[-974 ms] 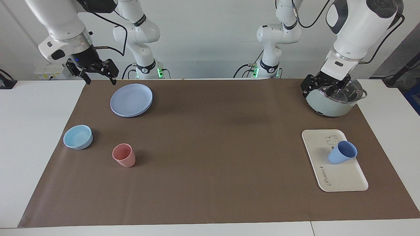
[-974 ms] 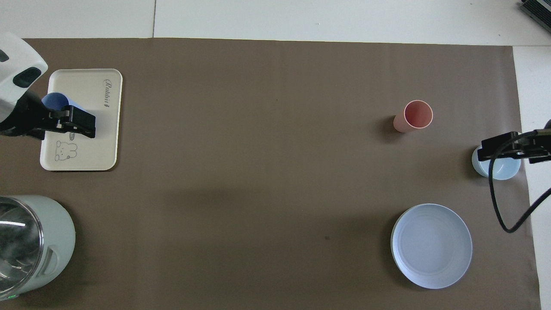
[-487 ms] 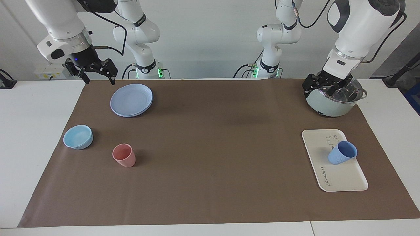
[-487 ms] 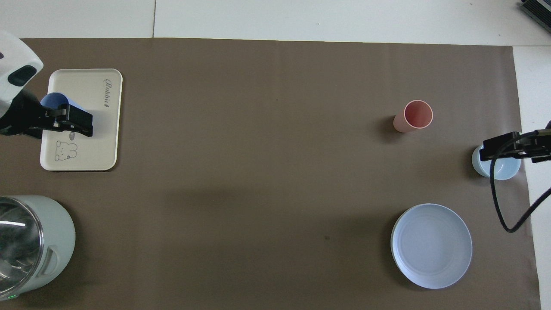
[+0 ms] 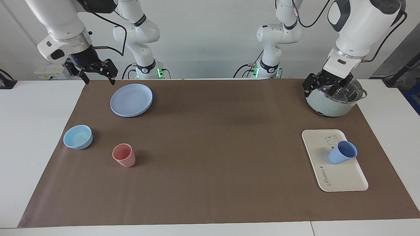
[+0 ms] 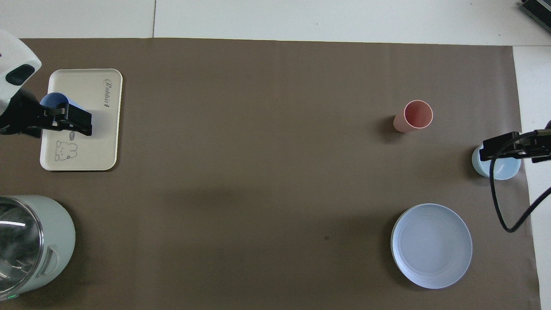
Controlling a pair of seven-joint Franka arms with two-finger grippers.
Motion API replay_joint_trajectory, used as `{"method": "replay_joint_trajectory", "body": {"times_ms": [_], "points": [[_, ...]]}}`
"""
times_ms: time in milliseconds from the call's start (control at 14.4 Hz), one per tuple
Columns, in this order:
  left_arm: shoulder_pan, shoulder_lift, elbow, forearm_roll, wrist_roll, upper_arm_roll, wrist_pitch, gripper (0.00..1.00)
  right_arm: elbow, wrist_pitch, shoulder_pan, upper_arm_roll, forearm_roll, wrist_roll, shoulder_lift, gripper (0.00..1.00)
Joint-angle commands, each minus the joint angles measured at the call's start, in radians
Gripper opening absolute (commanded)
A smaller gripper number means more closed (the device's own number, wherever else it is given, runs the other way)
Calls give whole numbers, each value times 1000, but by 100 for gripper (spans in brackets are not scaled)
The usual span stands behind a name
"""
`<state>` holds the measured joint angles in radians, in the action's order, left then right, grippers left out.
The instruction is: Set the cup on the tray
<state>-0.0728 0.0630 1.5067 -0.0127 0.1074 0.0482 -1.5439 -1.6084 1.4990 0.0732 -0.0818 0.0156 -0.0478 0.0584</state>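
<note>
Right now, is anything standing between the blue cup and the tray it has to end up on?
Nothing visible does. The cup already stands on the tray, upright. The left gripper is open, raised near the tray; the right gripper waits open, up near the plate.

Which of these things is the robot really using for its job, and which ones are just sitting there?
For the job:
- blue cup, standing on the tray
- cream tray with the bear drawing

Just sitting there:
- pink cup
- light-blue bowl
- round blue plate
- pale green pot
</note>
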Motion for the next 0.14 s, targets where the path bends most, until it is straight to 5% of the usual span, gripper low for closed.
{"method": "replay_joint_trajectory", "body": {"times_ms": [0, 70], "points": [[-4, -17, 6, -10, -14, -7, -5, 100, -4, 10, -3, 5, 3, 11, 0, 100], [-4, -17, 6, -10, -15, -8, -7, 100, -2, 10, -3, 5, 3, 17, 0, 100]]}}
